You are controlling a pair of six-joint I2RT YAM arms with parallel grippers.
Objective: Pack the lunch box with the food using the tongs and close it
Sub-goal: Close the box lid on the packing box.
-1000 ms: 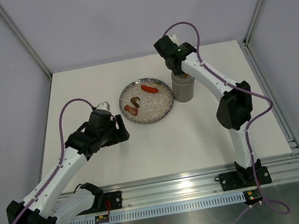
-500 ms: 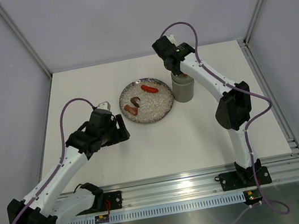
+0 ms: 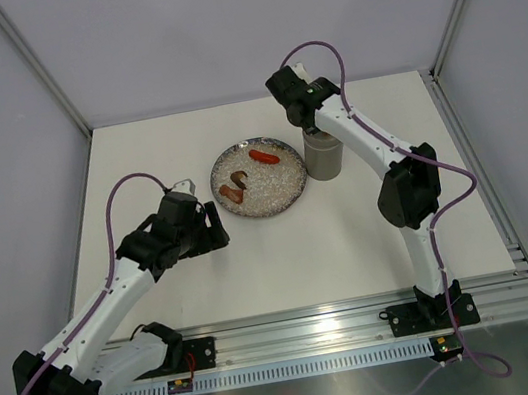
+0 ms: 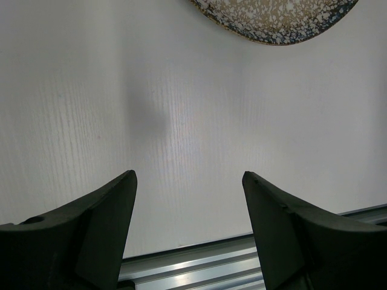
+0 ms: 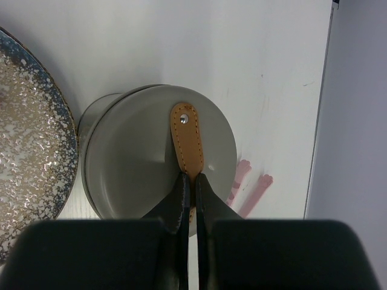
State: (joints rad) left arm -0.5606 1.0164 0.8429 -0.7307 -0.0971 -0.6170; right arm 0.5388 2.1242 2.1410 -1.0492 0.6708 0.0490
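The lunch box (image 3: 323, 157) is a grey canister standing right of the glittery plate (image 3: 258, 176). On the plate lie the food pieces: a red sausage (image 3: 263, 156) and brown chunks (image 3: 235, 187). My right gripper (image 5: 193, 176) is shut on the tan strap (image 5: 187, 136) of the grey lid (image 5: 133, 163), holding it just over the lunch box (image 5: 91, 113), slightly off-centre. The pale pink tongs (image 5: 248, 181) lie on the table right of the canister. My left gripper (image 4: 188, 175) is open and holds nothing, low over bare table near the plate's edge (image 4: 272, 18).
The table's right edge and side wall (image 5: 357, 121) run close beside the tongs. A metal rail (image 4: 199, 266) lines the near edge under the left gripper. The right arm (image 3: 378, 153) stretches over the table's right side.
The right wrist has tilted slightly left with the lid in its grip. The left arm has not moved.
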